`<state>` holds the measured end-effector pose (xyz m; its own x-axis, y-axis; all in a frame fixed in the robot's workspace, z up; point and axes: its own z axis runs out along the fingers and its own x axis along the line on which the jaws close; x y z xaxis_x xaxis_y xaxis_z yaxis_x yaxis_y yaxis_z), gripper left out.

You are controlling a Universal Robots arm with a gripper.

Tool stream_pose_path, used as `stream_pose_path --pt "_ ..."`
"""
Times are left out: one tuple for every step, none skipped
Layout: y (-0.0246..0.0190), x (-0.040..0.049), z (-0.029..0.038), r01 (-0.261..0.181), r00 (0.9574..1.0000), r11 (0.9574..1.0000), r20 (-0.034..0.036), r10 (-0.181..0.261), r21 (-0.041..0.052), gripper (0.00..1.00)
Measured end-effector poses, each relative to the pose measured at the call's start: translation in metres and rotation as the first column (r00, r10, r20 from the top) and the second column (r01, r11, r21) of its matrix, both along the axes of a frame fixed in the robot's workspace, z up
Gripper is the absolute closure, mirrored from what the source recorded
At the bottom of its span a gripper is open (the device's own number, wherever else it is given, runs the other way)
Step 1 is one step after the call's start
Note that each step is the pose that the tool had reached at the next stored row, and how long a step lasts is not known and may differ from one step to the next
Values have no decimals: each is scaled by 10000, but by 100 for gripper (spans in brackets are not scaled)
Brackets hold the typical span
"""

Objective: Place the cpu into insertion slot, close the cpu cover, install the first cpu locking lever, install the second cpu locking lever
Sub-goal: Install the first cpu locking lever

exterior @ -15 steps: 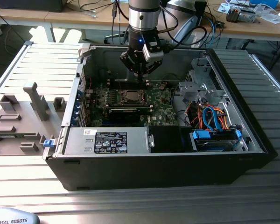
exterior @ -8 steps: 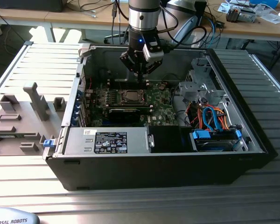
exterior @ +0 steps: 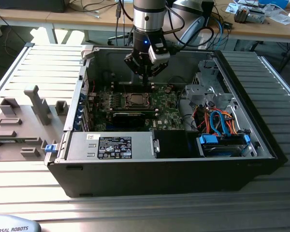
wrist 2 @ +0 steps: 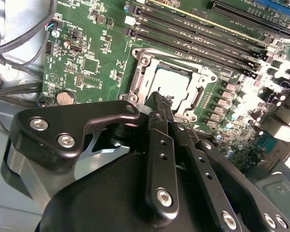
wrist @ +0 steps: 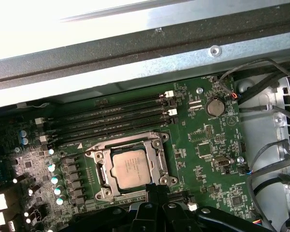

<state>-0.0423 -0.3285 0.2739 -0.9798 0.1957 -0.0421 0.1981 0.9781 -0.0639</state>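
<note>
Nearest: gripper, pinched shut with nothing between its tips, poised over the insertion slot, low over the board in the exterior view.

Just beyond: cpu lying flat in the slot, framed by the cpu cover, which looks folded down over it. Cannot tell whether either locking lever is hooked.

Farther: memory slots running alongside the socket, then the case wall.

Likely trouble:
- Slipping sideways off the thin wire lever, caused by a narrow closed tip on springy metal. Could scrape the chip's top or the small parts just beside the socket.
- Lever springing back if released short of its hook, lifting the cover.
- Pressing too steeply, flexing the green board.
- Little room near the memory slots for the wide gripper body.
</note>
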Motion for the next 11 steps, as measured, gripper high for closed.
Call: stream_pose_path --pt "0 0 0 -27 10000 10000 -1 27 0 89" --pt "0 0 0 -52 10000 10000 -1 52 0 89" --pt "0 0 0 -71 10000 10000 0 71 1 89" --pt "0 0 0 -97 10000 10000 0 97 4 89" --pt "0 0 0 -126 9999 9999 0 126 9 89" --pt "0 0 0 -146 9999 9999 0 146 11 89" --pt "0 0 0 -167 9999 9999 -1 167 12 89" --pt "0 0 0 -207 9998 9998 -1 207 13 89" --pt "0 0 0 -262 9997 9997 -1 262 12 89" --pt "0 0 0 -308 9995 9995 -1 308 13 89" --pt "0 0 0 -341 9994 9994 -1 341 12 89"
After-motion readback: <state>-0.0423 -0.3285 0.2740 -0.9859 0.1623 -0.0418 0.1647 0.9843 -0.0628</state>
